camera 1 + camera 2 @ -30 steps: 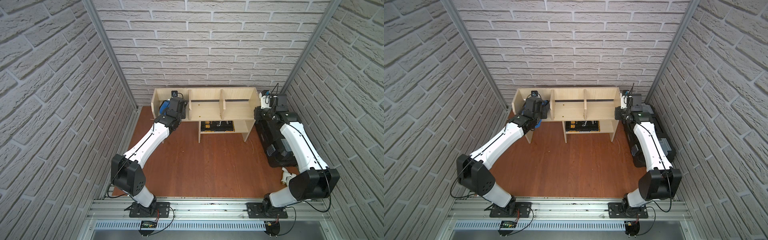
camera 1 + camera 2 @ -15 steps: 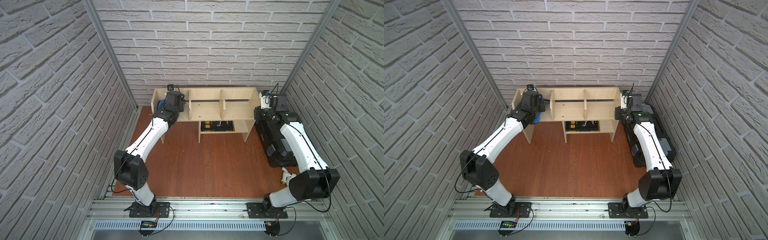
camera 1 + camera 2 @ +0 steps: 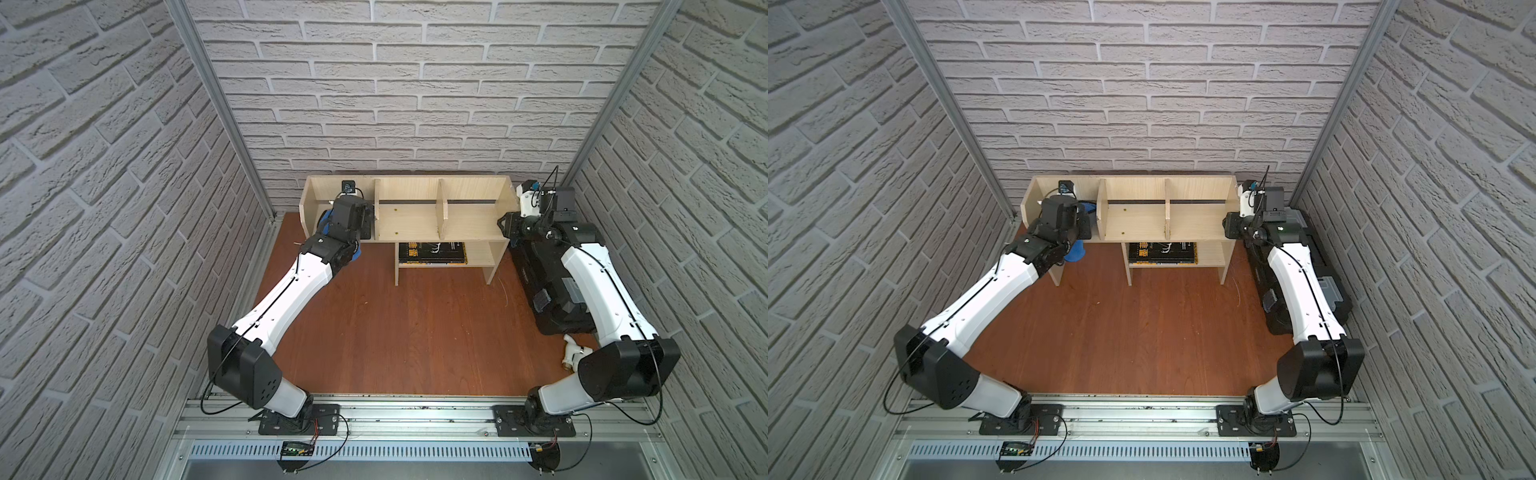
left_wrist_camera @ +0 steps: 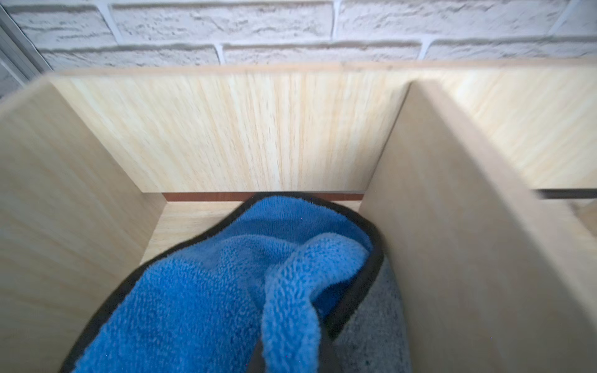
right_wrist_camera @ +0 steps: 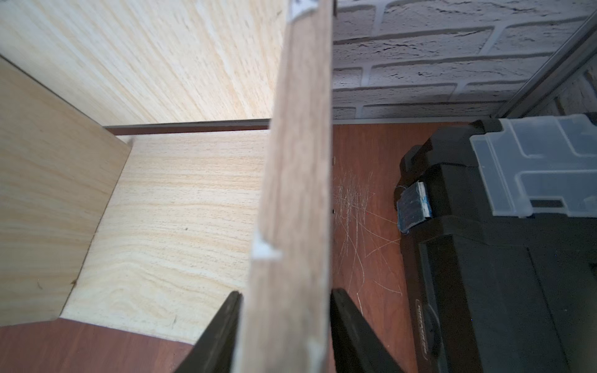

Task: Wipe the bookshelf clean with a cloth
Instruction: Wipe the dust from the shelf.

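The bookshelf (image 3: pixel 411 216) stands against the back wall in both top views, pale wood with two dividers. My left gripper (image 3: pixel 349 208) reaches down into its leftmost compartment, shut on the cloth (image 4: pixel 226 274). The cloth is blue with a dark grey underside. It bunches on the compartment floor against the divider and covers the fingers in the left wrist view. A blue fold (image 3: pixel 1075 251) hangs below the wrist. My right gripper (image 5: pixel 286 294) straddles the shelf's right side panel (image 5: pixel 297 161), one black finger against each face.
A black toolbox (image 3: pixel 552 299) with a clear lid insert lies on the floor right of the shelf, under my right arm. A dark book (image 3: pixel 432 252) rests on the small lower shelf. A small white object (image 3: pixel 571 353) lies near the right arm's base. Brick walls close in.
My left wrist pushed toward the back of the leftmost compartment with the cloth, then came back toward the front. The right arm has held its place on the side panel.
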You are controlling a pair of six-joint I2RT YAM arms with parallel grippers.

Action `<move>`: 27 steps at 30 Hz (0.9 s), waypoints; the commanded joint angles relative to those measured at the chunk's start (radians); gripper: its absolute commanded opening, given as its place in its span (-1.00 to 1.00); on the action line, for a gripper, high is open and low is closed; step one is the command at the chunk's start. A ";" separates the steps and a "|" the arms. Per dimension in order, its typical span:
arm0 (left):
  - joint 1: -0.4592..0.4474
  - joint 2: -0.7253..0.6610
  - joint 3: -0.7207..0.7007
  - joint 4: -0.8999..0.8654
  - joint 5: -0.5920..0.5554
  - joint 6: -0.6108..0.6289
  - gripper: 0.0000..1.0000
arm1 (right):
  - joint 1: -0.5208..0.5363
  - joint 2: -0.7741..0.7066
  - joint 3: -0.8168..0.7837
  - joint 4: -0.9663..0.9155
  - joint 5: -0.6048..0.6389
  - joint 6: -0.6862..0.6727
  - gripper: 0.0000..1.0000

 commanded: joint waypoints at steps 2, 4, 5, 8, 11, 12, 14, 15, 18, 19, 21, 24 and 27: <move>0.006 -0.073 0.085 0.009 0.038 0.023 -1.00 | 0.052 -0.050 0.043 -0.027 -0.061 0.014 0.12; 0.004 -0.089 0.108 -0.002 0.078 0.013 -1.00 | 0.052 -0.063 0.051 -0.046 0.005 0.013 0.17; 0.003 -0.098 0.116 -0.003 0.091 0.000 -1.00 | 0.052 -0.066 0.053 -0.051 0.023 0.011 0.18; -0.019 -0.122 0.129 0.041 0.168 -0.057 -1.00 | 0.051 -0.070 0.059 -0.056 0.034 0.015 0.18; -0.108 -0.094 0.173 0.107 0.199 -0.051 -1.00 | 0.052 -0.065 0.061 -0.054 0.025 0.028 0.16; -0.143 -0.073 0.193 0.129 0.208 -0.044 -1.00 | 0.052 -0.062 0.059 -0.051 0.020 0.031 0.11; -0.201 -0.022 0.229 0.160 0.214 -0.034 -1.00 | 0.052 -0.055 0.056 -0.052 0.017 0.035 -0.06; -0.227 0.010 0.251 0.172 0.212 -0.032 -1.00 | 0.052 -0.049 0.054 -0.055 0.014 0.036 -0.26; -0.285 0.100 0.308 0.191 0.202 -0.016 -1.00 | 0.050 -0.029 0.048 -0.052 0.008 0.037 -0.73; -0.300 0.129 0.326 0.195 0.194 -0.008 -1.00 | 0.048 -0.021 0.047 -0.050 0.000 0.038 -0.81; -0.317 0.176 0.339 0.204 0.153 -0.001 -1.00 | 0.044 -0.007 0.046 -0.044 -0.005 0.041 -0.91; -0.315 0.236 0.336 0.193 0.029 -0.004 -1.00 | 0.039 0.003 0.049 -0.039 -0.013 0.045 -0.95; -0.299 0.284 0.336 0.174 -0.042 -0.023 -1.00 | 0.034 -0.001 0.039 -0.029 -0.024 0.044 -0.95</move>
